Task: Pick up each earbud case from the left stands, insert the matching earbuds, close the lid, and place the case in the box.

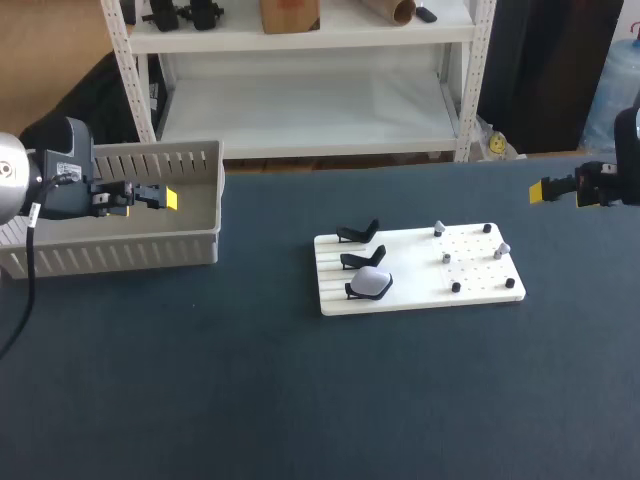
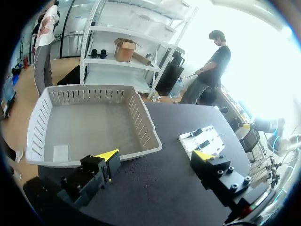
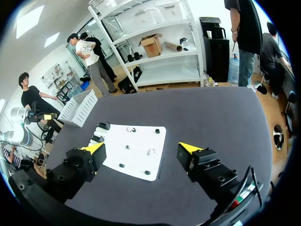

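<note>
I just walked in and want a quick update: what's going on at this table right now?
Nothing is being held. Both grippers are open: the left gripper hangs by the gray box, the right gripper above the table's right side. One white earbud case sits on the nearest of three black stands; the other two are empty. Small pieces, likely earbuds, sit on the white board.

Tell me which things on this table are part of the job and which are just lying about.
Job: white earbud case on the front stand; small earbud pieces on the pegboard; grey box.
Lying about: just two bare black stands behind the case.
</note>
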Controlling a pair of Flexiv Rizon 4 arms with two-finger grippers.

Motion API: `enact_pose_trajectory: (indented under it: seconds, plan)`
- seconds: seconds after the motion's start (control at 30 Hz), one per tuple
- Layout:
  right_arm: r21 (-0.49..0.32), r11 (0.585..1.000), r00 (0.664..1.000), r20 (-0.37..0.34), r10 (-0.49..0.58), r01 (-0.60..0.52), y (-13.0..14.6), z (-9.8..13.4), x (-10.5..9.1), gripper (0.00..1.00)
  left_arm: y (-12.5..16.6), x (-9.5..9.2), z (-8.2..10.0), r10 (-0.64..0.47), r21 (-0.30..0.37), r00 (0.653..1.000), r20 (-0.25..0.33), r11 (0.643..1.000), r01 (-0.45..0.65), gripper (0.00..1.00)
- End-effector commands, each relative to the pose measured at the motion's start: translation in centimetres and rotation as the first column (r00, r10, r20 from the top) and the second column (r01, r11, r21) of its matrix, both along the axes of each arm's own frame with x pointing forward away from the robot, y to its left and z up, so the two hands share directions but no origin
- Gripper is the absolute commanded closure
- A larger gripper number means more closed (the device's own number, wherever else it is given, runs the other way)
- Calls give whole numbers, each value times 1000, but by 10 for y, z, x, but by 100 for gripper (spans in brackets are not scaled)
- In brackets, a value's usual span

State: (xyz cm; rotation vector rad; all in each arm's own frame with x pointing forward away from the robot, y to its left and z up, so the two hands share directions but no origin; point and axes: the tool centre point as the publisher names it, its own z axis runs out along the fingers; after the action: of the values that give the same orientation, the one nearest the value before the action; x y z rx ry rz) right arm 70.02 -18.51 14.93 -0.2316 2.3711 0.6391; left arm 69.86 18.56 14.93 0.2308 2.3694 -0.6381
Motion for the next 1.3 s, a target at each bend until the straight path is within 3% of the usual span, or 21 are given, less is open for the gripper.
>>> enact_pose_trajectory:
  seconds: [0.03, 0.67, 0.7, 0.77, 0.83, 0.9, 0.93, 0.97, 1.3]
  plan:
    - [0, 1000, 1000, -1, 1, -1, 0, 0, 0, 0, 0, 1, 1, 1, 4, 1000, -5, 1000, -1, 0]
    - [0, 1000, 1000, -1, 1, -1, 0, 0, 0, 0, 0, 1, 1, 1, 4, 1000, -5, 1000, -1, 0]
    - [0, 1000, 1000, -1, 1, -1, 0, 0, 0, 0, -8, 1, 7, -98, 52, 993, 68, 994, 94, 0]
    - [0, 1000, 1000, -1, 1, -1, 0, 0, 0, 0, -17, 1, 13, -257, 136, 954, 154, 962, 237, 0]
    - [0, 1000, 1000, -1, 1, -1, 0, 0, 0, 0, -29, -2, 19, -408, 243, 885, 226, 903, 354, 0]
    - [0, 1000, 1000, -1, 1, -1, 0, 0, 0, 0, -38, -11, 25, -572, 364, 745, 343, 812, 456, 0]
    - [0, 1000, 1000, -1, 1, -1, 0, 0, 0, 0, -43, -16, 27, -658, 405, 659, 364, 749, 524, 0]
    - [0, 1000, 1000, -1, 1, -1, 0, 0, 0, 0, -52, -24, 29, -794, 476, 502, 342, 607, 636, 0]
    - [0, 1000, 1000, -1, 1, -1, 0, 0, 0, 0, -52, -24, 29, -794, 476, 502, 342, 607, 636, 0]
